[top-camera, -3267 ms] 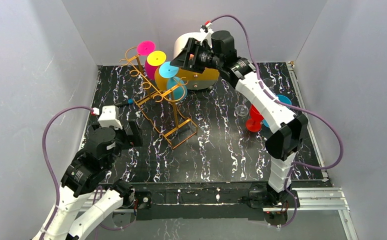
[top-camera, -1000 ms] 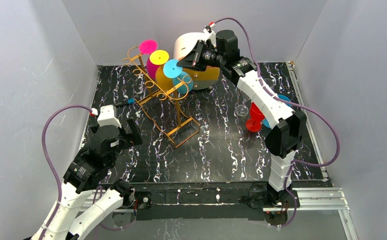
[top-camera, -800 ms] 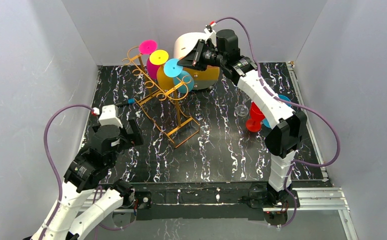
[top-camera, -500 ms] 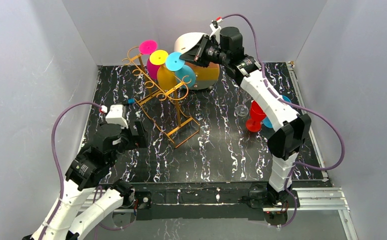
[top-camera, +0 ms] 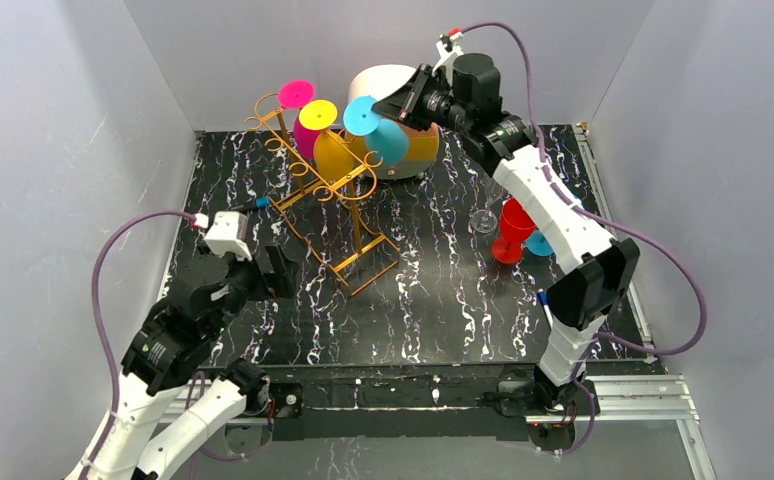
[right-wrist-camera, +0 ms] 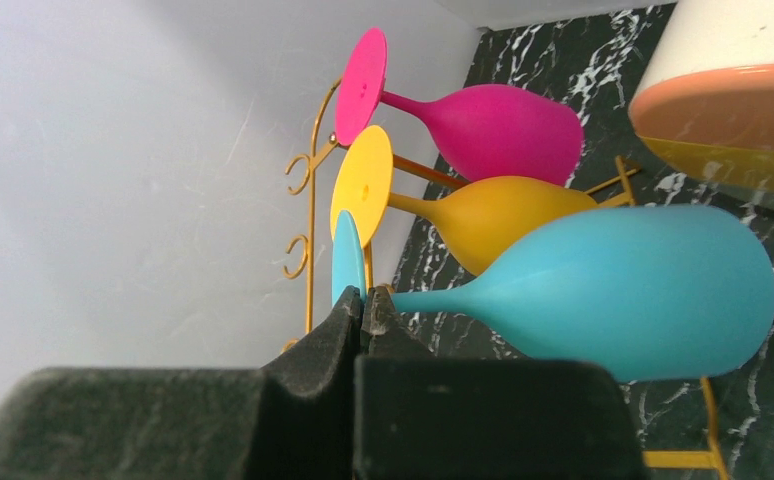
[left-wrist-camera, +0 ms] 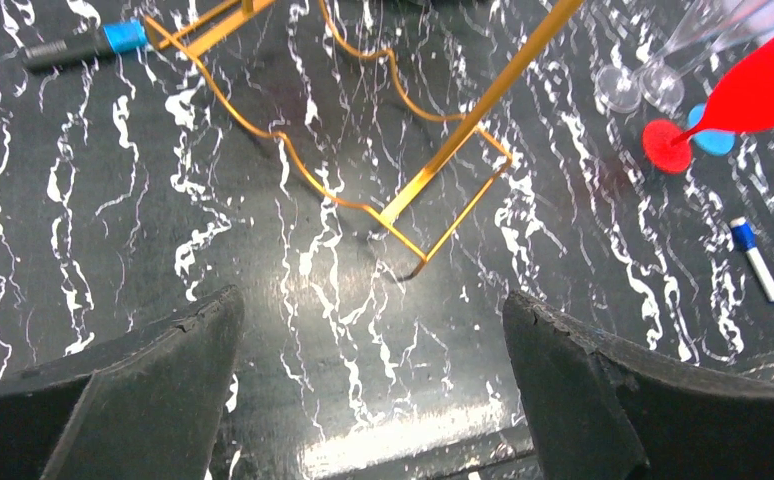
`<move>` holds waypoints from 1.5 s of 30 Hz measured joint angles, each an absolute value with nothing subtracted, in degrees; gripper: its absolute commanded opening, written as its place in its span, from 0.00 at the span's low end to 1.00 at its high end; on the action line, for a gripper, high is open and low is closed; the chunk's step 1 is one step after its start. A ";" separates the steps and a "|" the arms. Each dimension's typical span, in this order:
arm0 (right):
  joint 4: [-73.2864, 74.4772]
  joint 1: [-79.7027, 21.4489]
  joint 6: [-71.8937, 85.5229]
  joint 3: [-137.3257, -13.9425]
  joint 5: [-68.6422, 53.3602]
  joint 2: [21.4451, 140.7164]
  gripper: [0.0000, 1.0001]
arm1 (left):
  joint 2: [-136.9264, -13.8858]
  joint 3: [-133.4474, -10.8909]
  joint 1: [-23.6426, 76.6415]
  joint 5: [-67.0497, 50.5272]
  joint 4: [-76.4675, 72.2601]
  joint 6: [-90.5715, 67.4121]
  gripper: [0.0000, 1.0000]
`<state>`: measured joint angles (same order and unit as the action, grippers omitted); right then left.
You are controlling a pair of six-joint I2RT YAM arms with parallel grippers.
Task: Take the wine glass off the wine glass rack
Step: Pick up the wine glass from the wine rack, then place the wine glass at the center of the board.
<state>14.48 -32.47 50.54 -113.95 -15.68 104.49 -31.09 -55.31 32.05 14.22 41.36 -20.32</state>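
The orange-gold wine glass rack point(top-camera: 325, 188) stands at the back left of the table, and its wires point(right-wrist-camera: 309, 215) show again in the right wrist view. A pink wine glass point(top-camera: 296, 95) and a yellow one point(top-camera: 319, 116) hang on its rails. My right gripper point(top-camera: 403, 103) point(right-wrist-camera: 363, 296) is shut on the foot of the blue wine glass point(top-camera: 387, 141) point(right-wrist-camera: 623, 290). It holds the glass upside down, up and to the right of the rack's scroll ends. My left gripper point(top-camera: 269, 268) point(left-wrist-camera: 368, 300) is open and empty, high over the table in front of the rack's base point(left-wrist-camera: 443, 205).
A white-and-orange round box point(top-camera: 418, 150) sits behind the held glass. A red glass point(top-camera: 511, 222) point(left-wrist-camera: 753, 90), a clear glass point(top-camera: 483, 220) and a blue piece point(top-camera: 539, 243) are at the right. Markers lie at the left point(top-camera: 251, 205) and the right point(left-wrist-camera: 758, 262).
My right gripper has carried the blue glass up and to the right, away from the rack's rails. My left arm has edged forward toward the rack's base, still open.
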 measured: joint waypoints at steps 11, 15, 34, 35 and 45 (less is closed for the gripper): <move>13.26 -30.35 40.21 -103.83 -16.14 87.53 0.01 | -27.11 -54.87 32.03 14.72 38.79 -20.58 0.98; 12.58 -30.46 38.11 -93.67 -18.61 78.91 0.01 | -28.47 -53.87 32.03 11.40 37.36 -20.60 0.98; 14.50 -38.63 29.32 -62.54 -37.98 58.89 0.01 | -36.82 -53.54 32.03 -16.58 28.10 -21.45 0.97; 14.41 -40.16 29.21 -61.54 -37.28 58.76 0.01 | -37.93 -53.32 32.05 -19.44 26.85 -22.11 0.97; -4.84 -48.73 33.21 -48.88 -27.42 58.87 0.01 | -41.43 -46.19 32.05 -42.72 13.63 -32.14 0.78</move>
<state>-4.84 -48.73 33.21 -48.88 -27.42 58.87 -41.43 -46.19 32.05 -42.72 13.63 -32.14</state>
